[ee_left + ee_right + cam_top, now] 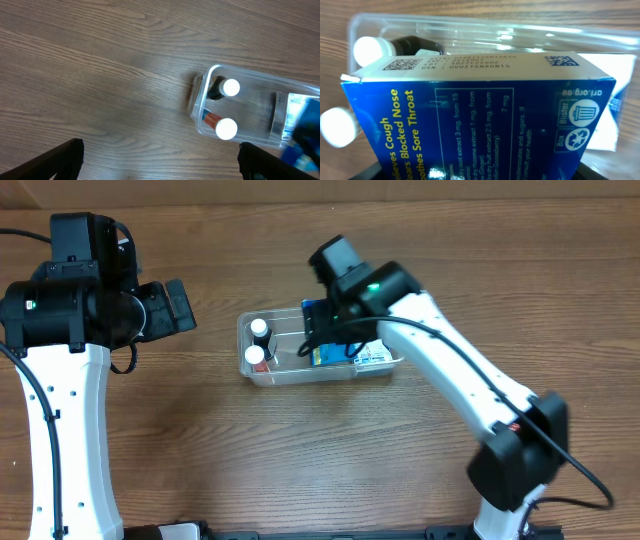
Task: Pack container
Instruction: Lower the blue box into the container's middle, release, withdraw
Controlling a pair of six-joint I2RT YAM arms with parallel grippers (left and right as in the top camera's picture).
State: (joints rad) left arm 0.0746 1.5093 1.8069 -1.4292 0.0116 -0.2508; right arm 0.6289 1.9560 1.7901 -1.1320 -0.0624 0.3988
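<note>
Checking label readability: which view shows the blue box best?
Right wrist: the blue box fills the frame, print readable. Overhead shows only slivers of it around the right gripper, over the container. Left wrist catches just a blurred blue patch at its right edge, probably the box.

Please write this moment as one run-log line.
right gripper: shut on blue box at container | left gripper: open, empty, apart | container: two bottles inside

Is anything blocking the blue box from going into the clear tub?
Nothing visible does. The blue box hangs over the container's open middle. Two white-capped bottles stand at its left end and a second box lies at its right end, both off to the sides.
</note>
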